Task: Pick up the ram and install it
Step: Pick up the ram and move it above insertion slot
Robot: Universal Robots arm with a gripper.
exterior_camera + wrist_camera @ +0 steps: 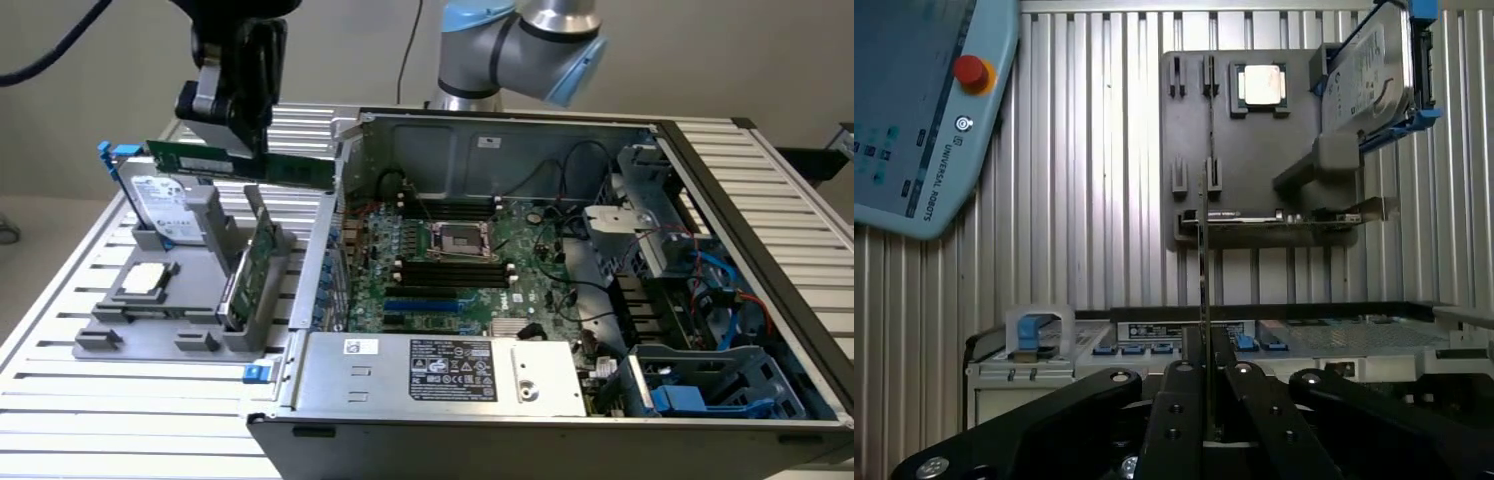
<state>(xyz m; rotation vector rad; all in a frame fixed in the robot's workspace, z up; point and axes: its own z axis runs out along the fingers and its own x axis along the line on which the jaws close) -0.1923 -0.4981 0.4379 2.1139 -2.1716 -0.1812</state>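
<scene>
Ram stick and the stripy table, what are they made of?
Clamped in the hand, the ram looks like thin, matte green circuit board with a pale label. It is probably fibreglass, but that is a guess. As for the table, it looks like bare metal, likely aluminium, because its silvery-grey ribbed slats have a dull sheen.

Slatted silver aluminium tabletop (134, 420) spread out beneath the tool (243, 150), plain pale wall (747, 50) behind the tool, strip of light beige floor (27, 250) below the tool past the tabletop's edge, soft even light throughout.
</scene>
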